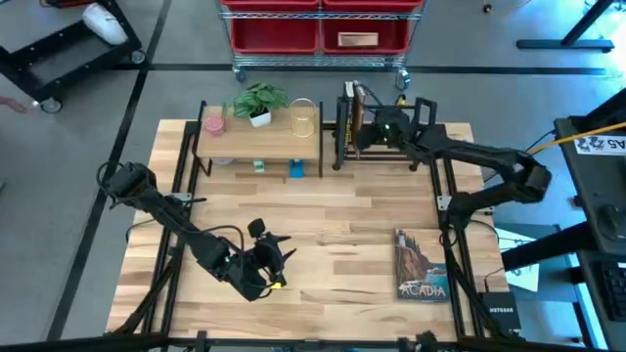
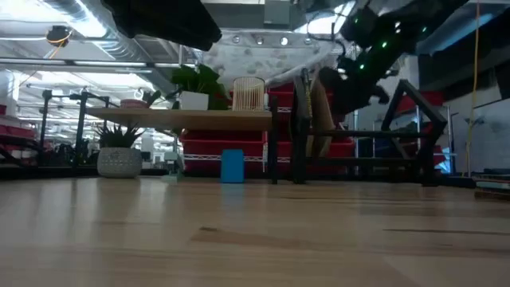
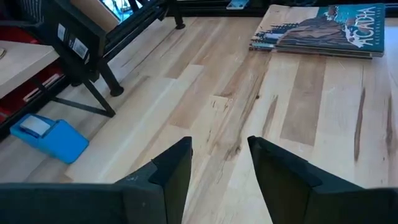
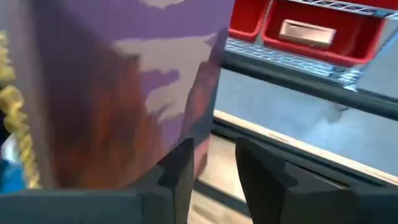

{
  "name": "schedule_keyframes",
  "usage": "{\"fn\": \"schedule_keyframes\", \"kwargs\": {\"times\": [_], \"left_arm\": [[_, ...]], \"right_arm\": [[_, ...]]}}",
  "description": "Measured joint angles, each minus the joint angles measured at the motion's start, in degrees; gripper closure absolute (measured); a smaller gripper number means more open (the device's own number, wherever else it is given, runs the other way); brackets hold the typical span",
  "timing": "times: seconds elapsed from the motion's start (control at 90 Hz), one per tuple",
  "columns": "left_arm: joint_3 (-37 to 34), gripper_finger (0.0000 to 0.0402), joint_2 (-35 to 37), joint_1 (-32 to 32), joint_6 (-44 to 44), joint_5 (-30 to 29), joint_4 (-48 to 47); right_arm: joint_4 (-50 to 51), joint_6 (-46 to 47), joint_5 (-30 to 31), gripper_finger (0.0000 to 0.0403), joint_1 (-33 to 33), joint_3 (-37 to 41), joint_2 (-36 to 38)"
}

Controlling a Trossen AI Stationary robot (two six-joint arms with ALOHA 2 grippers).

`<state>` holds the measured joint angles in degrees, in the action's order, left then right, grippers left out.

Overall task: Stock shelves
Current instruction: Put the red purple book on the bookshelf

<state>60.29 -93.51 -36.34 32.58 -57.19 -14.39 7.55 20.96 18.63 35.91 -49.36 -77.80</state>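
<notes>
We hold the right gripper (image 1: 364,130) open beside upright books in the far-right rack (image 1: 386,156). The left gripper (image 1: 279,259) waits open, near left. The book (image 1: 423,264) lying near right looks stiff and smooth; grip its spine edge.

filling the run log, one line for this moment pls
stage: stocking book rack | right gripper: at rack beside upright book, open | left gripper: open, empty | Acadia book: flat on table
</notes>
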Motion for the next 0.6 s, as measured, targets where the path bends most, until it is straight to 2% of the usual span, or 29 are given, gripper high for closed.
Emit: {"fn": "schedule_keyframes", "kwargs": {"times": [0.233, 0.467, 0.6], "left_arm": [[0.0, 0.0249, 0.0, 0.0, 0.0, 0.0, 0.0], [0.0, 0.0249, 0.0, 0.0, 0.0, 0.0, -0.1], [0.0, 0.0249, 0.0, 0.0, 0.0, 0.0, 0.0]], "right_arm": [[-3.9, -0.3, -6.3, 0.0324, 3.3, 0.0, -3.5], [-7.4, -1.3, -12.6, 0.0324, 3.1, 0.0, -5.9], [-8.8, -1.3, -14.1, 0.0324, 3.1, 0.0, -6.0]]}}
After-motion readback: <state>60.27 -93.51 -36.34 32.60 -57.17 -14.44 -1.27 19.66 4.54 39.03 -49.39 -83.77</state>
